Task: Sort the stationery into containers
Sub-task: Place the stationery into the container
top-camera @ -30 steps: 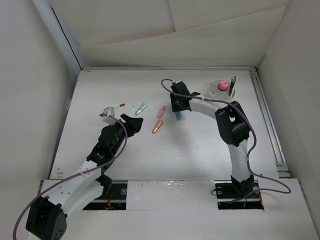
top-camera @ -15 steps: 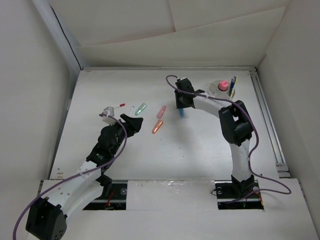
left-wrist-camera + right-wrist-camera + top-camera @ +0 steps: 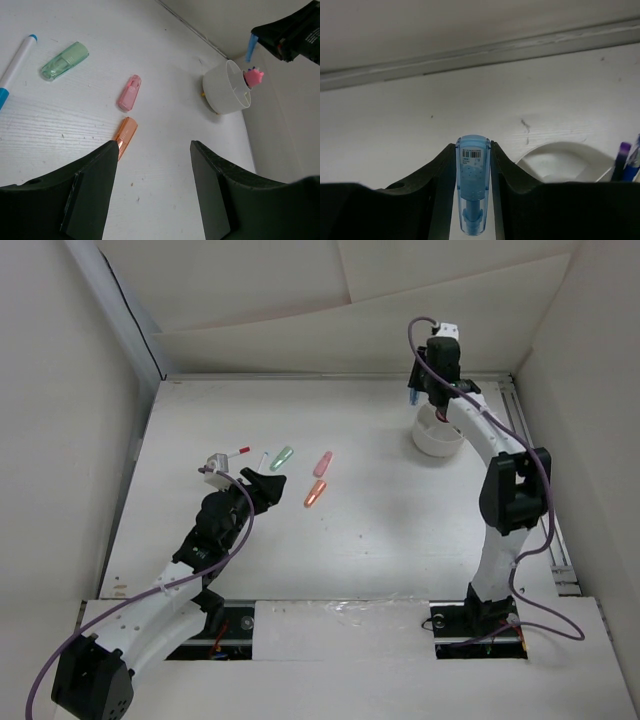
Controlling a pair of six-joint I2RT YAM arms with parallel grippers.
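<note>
Right gripper [image 3: 472,150], jaws partly closed, clamped blue marker [image 3: 472,195], high near cup [image 3: 438,447]. Marker judged light, stiff, smooth plastic, likely slippery; firm hold across barrel seemed best.

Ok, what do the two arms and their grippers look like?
The left arm and right arm have white links and black joint housings. The left gripper and right gripper have chunky matte-black fingers. A purple cable loops loosely along each.

Bright, even, diffuse light; faint shadows; left claw [image 3: 153,146] underexposed, soft.
</note>
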